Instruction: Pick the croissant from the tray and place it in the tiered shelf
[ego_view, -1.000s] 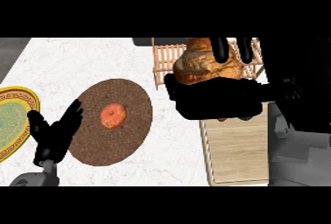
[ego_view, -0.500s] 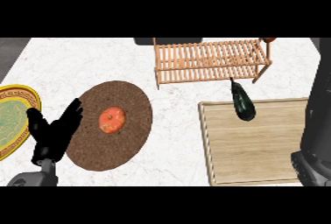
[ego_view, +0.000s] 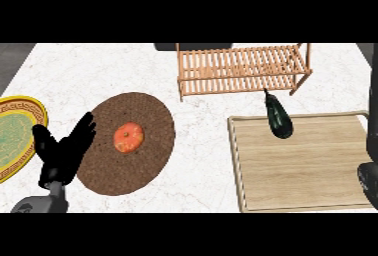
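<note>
Noting tray (ego_view: 303, 170) as landmark; tiered shelf (ego_view: 240, 70) just beyond, no croissant visible on either. Left hand (ego_view: 65, 150) well left of tray, fingers straight, holding nothing. Right arm partly seen at tray's right edge, hand out of view, state cannot tell. Croissant judged light, flaky, crushable: cradle mid-body.

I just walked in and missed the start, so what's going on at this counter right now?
Nothing is being handled at this moment. The robot's left hand rests open at the lower left, fingers up, beside a round brown mat with an orange-red fruit on it. The wooden tray at the right holds only a dark eggplant lying across its top edge. The wooden tiered shelf stands behind it, and no croissant shows on it or anywhere else. The right hand is not clearly in view.
</note>
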